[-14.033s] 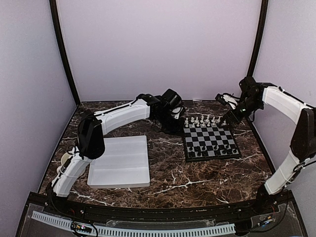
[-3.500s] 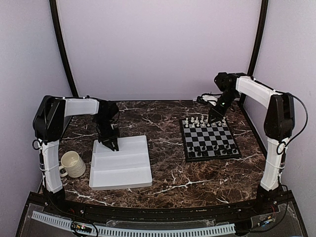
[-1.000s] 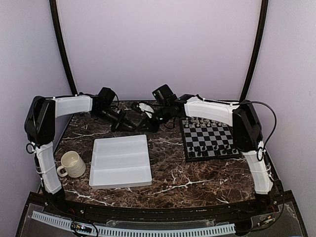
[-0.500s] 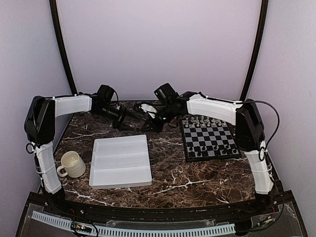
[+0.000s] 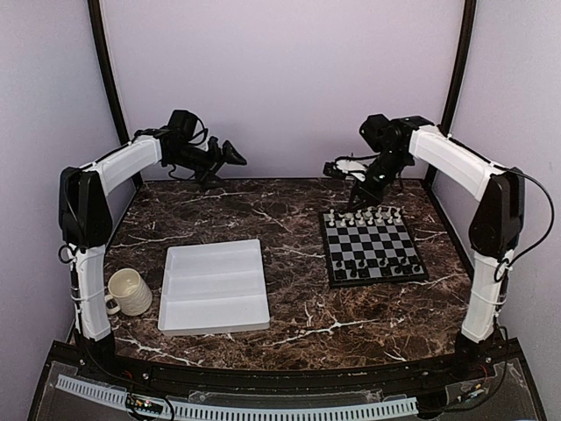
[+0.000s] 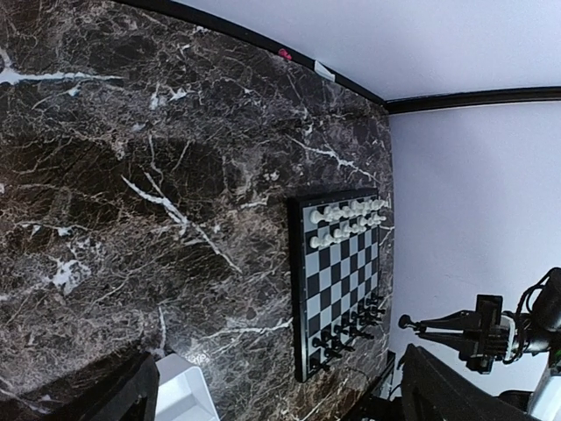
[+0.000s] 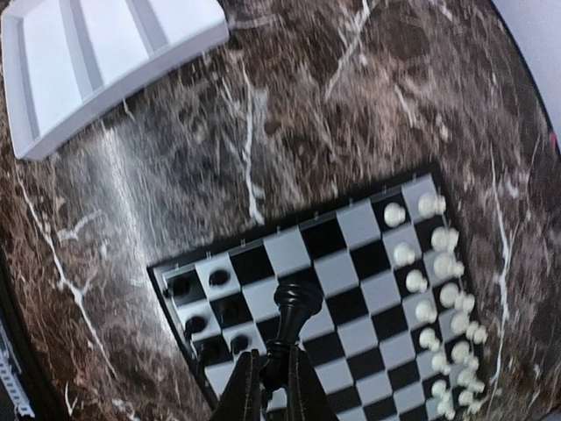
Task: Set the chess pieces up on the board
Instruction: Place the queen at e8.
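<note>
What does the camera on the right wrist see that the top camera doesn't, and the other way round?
Only the right wrist view shows, close up, the black chess piece pinched in the right gripper. From the top it is too small to make out. Only the top view shows the mug, both whole arms, and the left gripper high up near the back wall. Both views show the board, the white tray and the marble table.
</note>
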You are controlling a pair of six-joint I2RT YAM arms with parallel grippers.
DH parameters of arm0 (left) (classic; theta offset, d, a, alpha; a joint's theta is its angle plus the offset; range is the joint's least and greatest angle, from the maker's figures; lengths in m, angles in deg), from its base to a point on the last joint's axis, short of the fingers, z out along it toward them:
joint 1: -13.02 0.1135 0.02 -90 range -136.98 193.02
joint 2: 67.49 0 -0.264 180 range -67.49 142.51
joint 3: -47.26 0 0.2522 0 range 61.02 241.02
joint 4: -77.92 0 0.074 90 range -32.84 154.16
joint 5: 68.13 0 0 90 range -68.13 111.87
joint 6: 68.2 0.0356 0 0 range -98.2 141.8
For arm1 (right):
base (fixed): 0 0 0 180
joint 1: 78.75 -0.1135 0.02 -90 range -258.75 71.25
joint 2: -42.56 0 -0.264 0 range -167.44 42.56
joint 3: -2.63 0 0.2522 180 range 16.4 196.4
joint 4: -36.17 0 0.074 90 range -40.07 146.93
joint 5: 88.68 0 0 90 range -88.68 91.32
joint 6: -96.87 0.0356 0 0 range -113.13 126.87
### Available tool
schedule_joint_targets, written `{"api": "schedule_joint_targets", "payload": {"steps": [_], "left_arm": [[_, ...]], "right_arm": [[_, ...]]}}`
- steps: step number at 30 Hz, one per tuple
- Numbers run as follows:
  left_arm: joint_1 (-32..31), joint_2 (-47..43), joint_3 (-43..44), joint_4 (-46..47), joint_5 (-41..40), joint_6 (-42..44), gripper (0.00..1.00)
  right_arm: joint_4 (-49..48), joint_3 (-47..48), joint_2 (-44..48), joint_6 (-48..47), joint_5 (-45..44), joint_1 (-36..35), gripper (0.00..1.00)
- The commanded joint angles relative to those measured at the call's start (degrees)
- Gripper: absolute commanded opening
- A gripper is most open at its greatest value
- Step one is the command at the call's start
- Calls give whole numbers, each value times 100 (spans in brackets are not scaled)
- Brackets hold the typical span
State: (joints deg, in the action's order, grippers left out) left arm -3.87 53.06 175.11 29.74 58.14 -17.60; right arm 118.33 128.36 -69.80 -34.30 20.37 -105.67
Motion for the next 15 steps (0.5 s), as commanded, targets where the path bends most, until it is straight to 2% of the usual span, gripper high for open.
{"api": "schedule_joint_targets", "payload": {"steps": [1, 7, 15], "left_arm": [[-8, 202, 55, -524, -210, 515, 99], [1, 291, 9, -665, 190, 349, 99], [31, 305, -170, -532, 452, 200, 99]], "right_arm": [[1284, -520, 388, -488, -685, 266, 0], [1279, -1531, 832, -701, -1062, 320, 0], [1279, -1324, 347, -444, -1197, 257, 0]]}}
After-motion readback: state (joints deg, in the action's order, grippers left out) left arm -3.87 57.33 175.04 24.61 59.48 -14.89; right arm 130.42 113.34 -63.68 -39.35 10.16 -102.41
